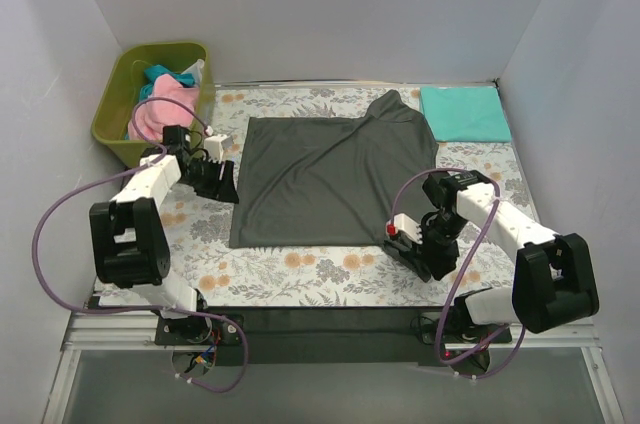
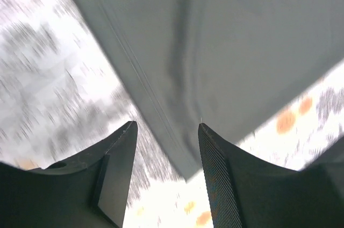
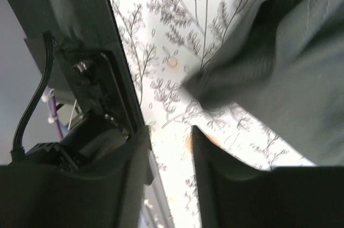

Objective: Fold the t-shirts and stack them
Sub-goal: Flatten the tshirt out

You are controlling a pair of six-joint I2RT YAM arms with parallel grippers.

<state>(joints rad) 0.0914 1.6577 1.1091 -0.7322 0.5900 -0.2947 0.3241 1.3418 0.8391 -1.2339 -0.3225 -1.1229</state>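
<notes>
Charcoal t-shirt [image 1: 330, 179]: spread flat, centre of desk [image 1: 300, 269], far right part rumpled, seemingly laid out for folding. Teal t-shirt [image 1: 463, 112]: folded, far right corner, likely starting the stack. Left tool [image 1: 222, 182]: beside shirt's left edge, jaws half apart, empty. Right tool [image 1: 415, 249]: by near right corner, jaws slightly apart, empty.

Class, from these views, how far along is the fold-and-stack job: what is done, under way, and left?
Done: one teal t-shirt lies folded at the far right corner. In hand: the dark grey t-shirt lies spread out, unfolded, with the left gripper and right gripper open at its sides, holding nothing. Left: fold and stack it, then the pink and teal shirts in the green bin.
</notes>
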